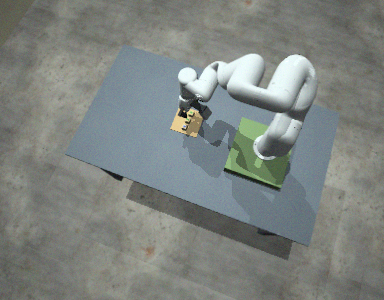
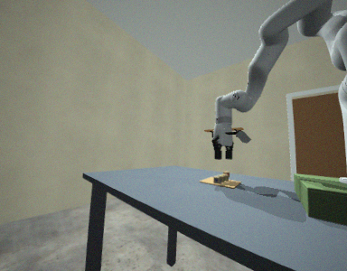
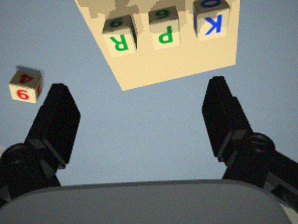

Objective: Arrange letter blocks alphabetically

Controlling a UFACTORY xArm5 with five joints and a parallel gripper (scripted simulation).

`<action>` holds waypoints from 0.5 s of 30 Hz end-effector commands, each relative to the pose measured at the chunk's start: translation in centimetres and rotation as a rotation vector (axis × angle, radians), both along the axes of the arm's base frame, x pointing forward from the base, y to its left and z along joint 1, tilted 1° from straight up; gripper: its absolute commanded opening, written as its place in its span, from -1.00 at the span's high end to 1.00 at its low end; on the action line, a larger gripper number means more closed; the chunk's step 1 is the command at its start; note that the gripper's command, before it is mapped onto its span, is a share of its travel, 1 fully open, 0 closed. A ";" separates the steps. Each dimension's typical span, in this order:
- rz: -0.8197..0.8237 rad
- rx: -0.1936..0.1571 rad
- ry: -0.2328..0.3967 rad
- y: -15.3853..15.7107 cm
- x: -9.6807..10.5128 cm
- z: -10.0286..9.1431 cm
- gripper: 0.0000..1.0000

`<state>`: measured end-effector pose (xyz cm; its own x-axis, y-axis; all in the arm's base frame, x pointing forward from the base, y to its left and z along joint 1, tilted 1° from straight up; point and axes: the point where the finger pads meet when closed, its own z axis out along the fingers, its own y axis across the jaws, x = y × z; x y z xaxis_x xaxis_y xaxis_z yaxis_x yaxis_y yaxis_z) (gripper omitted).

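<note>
In the wrist view a tan mat lies on the grey table. Three blocks stand on it in a row: a block with a green R, one with a green P and one with a blue K. A fourth block with red digits lies off the mat on the table at the left. My gripper is open and empty, held well above the table just off the mat's near edge. It also shows in the side view above the mat. In the overhead view the mat sits under the wrist.
A green base block carries the robot's foot at the table's right. The arm's shadow falls between it and the mat. A framed brown board stands behind the table.
</note>
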<state>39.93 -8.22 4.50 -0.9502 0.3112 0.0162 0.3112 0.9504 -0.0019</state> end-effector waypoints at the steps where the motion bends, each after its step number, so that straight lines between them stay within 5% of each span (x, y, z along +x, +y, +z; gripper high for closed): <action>1: -0.139 -0.003 -0.003 -0.2 0.1 0.1 -1.00; 15: -0.486 -0.007 -0.002 -0.6 0.0 0.0 -1.00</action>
<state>39.81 -8.68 4.40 -0.7713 0.6363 0.0145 0.6363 0.7714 -0.0075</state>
